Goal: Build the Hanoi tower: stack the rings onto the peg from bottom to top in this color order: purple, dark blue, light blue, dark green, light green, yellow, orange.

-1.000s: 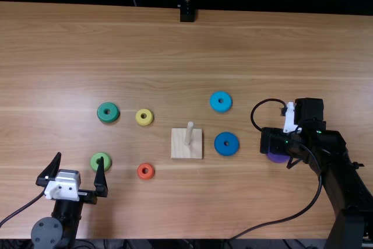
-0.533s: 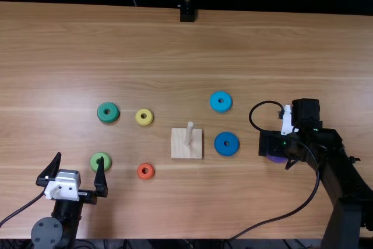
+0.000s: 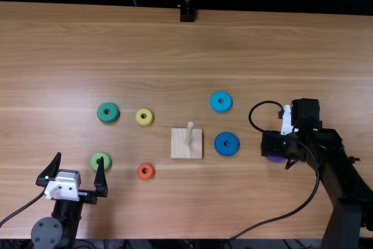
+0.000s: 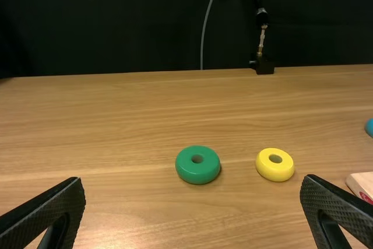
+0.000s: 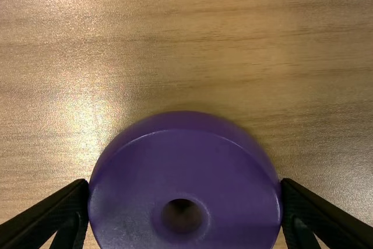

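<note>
Purple ring (image 5: 185,170) sits between the 2 fingers of my right gripper (image 3: 273,143), both in contact with its rim, 1 on each side — grasped. Ring is flat-side up, hole visible; can't tell if it rests on the wood or hangs just above. In the top view that's the right part of the table (image 3: 175,214), well apart from the peg.

Left gripper (image 3: 80,157) is released, 2 fingers spread wide, low on the left side.

Peg (image 3: 189,133) stands upright on its square wooden base (image 3: 178,150), mid-table. Dark blue ring (image 3: 218,147) lies near the base, to its right; light blue ring (image 3: 214,104) is farther from me, beyond the dark blue 1. Left of the base I log 4 more: yellow ring (image 3: 140,120), orange ring (image 3: 140,174) nearer me, dark green ring (image 3: 102,115) left of the yellow, light green ring (image 3: 94,164) by the left gripper's right-hand finger — touching or not, can't tell.
</note>
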Controlling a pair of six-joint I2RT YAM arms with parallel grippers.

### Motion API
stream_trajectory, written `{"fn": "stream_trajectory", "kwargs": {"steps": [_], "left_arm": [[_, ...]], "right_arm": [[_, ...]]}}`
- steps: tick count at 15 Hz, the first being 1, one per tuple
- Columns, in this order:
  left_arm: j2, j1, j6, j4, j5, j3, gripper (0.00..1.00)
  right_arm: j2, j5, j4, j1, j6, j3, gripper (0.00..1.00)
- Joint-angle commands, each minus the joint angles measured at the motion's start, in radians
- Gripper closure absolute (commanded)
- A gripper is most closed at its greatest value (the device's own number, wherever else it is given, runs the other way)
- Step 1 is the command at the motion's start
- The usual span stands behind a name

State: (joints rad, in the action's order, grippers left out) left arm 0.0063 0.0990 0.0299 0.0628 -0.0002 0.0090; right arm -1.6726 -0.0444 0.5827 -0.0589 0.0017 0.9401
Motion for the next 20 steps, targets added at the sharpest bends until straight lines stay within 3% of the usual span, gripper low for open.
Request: {"fn": "stream_trajectory", "kwargs": {"steps": [1,4,6,10,16,20], "left_arm": [[-0.006,0.008,-0.006,0.046,-0.007,-0.009,0.00],[-0.006,0.008,-0.006,0.046,-0.007,-0.009,0.00],[-0.006,0.008,-0.006,0.046,-0.007,-0.009,0.00],[-0.006,0.008,-0.006,0.046,-0.005,-0.009,0.00],[-0.006,0.008,-0.006,0.046,-0.007,-0.009,0.00],[-0.006,0.008,-0.006,0.046,-0.007,-0.009,0.00]], "right_arm": [[0.005,-0.005,0.000,0.016,0.000,-0.011,1.00],[0.025,-0.005,0.079,0.021,0.009,0.040,1.00],[0.065,-0.005,0.217,0.057,0.013,0.124,1.00],[0.122,-0.005,0.311,0.108,0.013,0.241,1.00],[0.143,-0.005,0.584,0.269,0.013,0.505,1.00],[0.129,-0.005,0.620,0.364,0.009,0.677,1.00]]}}
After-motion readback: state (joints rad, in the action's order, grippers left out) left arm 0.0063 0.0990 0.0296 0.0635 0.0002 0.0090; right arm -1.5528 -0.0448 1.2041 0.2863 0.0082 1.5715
